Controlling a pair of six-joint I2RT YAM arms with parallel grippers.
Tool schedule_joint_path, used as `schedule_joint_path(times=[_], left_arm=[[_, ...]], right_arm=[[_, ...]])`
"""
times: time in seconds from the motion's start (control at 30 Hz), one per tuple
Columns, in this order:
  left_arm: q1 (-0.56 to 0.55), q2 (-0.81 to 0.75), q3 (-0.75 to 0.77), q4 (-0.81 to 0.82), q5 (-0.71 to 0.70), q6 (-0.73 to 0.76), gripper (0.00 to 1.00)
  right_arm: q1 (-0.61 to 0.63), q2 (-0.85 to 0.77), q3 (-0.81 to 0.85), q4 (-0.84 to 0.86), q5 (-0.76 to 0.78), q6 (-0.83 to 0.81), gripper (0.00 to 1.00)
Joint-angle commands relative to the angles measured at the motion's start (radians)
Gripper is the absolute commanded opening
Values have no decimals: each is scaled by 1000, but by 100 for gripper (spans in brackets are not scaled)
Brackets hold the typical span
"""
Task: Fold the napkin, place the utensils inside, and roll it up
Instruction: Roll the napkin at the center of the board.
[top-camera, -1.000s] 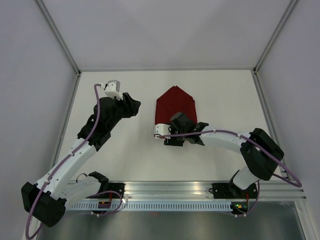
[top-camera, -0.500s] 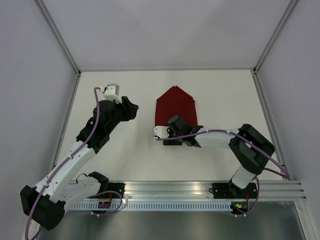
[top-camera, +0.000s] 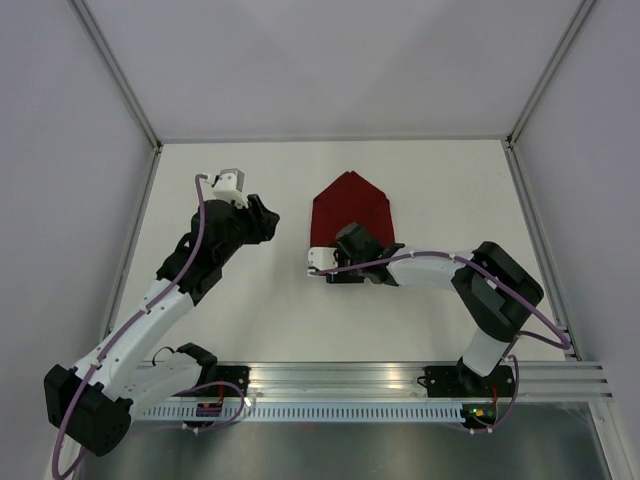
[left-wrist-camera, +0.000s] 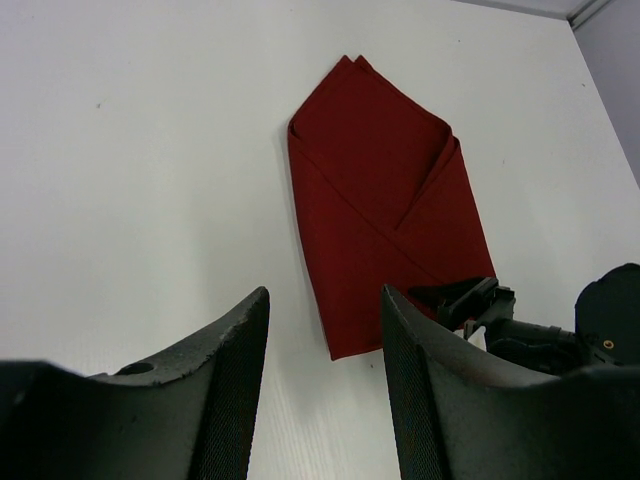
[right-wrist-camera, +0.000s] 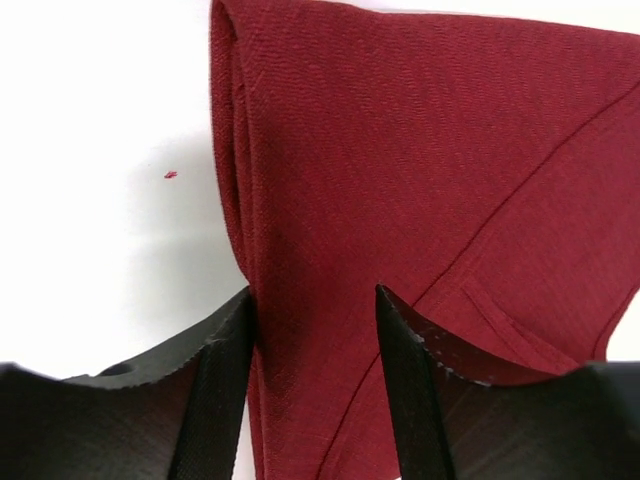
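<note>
One folded napkin (top-camera: 350, 205) lies on the table (top-camera: 450, 190). The right gripper (right-wrist-camera: 313, 300), fingers apart, sits over its near-left edge; the left gripper (left-wrist-camera: 325, 305), fingers also apart, hovers beside it.

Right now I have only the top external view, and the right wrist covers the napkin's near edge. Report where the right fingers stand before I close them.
Observer: In the right wrist view the right fingers are open, with the folded left edge of the napkin in the gap between them.
Operator: Give me the left side too.
Observer: The left wrist view shows the left fingers open and holding nothing, over the bare table, apart from the napkin.
Operator: Check for the utensils.
Observer: None shows in any view. The left wrist view shows only the napkin's side flaps folded over each other.
</note>
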Motion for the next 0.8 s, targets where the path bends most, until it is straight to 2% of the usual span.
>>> schedule_joint_path(times=[0.0, 0.17, 0.33, 0.6, 0.77], left_arm=[[6, 21, 6, 1, 36, 46, 54], [5, 36, 8, 2, 53, 52, 54], [5, 38, -2, 8, 66, 48, 53], [3, -24, -78, 67, 63, 25, 51], [-15, -87, -144, 126, 40, 17, 49]], right_arm=[[-17, 56, 16, -146, -58, -26, 56], [-32, 91, 51, -243, -105, -40, 48], [-46, 148, 98, -339, -147, -34, 34], [-99, 199, 166, -444, -275, -23, 20], [-132, 237, 207, -524, -354, -32, 16]])
